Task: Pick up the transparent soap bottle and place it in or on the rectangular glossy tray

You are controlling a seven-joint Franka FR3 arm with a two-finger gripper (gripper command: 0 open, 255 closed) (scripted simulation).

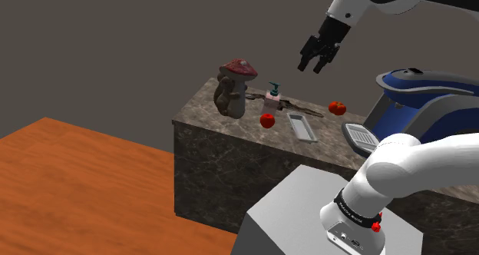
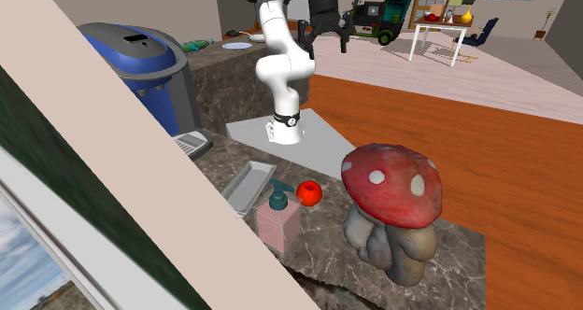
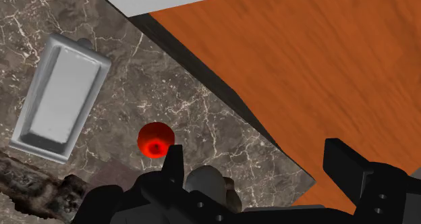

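Floor (image 1: pixel 84 177): orange wood planks, at the shoulder view's left and lower than the worktop.
Worktop (image 1: pixel 230 161): dark veined stone block that carries all the small things.
Mushroom figure (image 1: pixel 236 88): red cap with pale spots on a grey stem, upright, leftmost thing on the worktop.
Soap bottle (image 1: pixel 273 100): pinkish clear body with a teal pump, upright on the worktop between the mushroom figure and the tray, well apart from the jaws.
Red fruit (image 1: pixel 267 120): round, just beside the soap bottle on the side nearer the stand; whether they touch cannot be told.
Tray (image 1: pixel 302 127): pale grey rectangle with a raised rim, flat on the worktop, near the red fruit.
Jaws: black, spread apart with nothing between them, hanging high over the worktop above the tray's right side in the shoulder view.
Second red fruit (image 1: pixel 336 107): alone, right of the tray.
Blue machine (image 1: pixel 418 100): large, blue and grey, at the worktop's right end.
Stand (image 1: pixel 292 215): grey box at the lower right, with the white arm's base on it.
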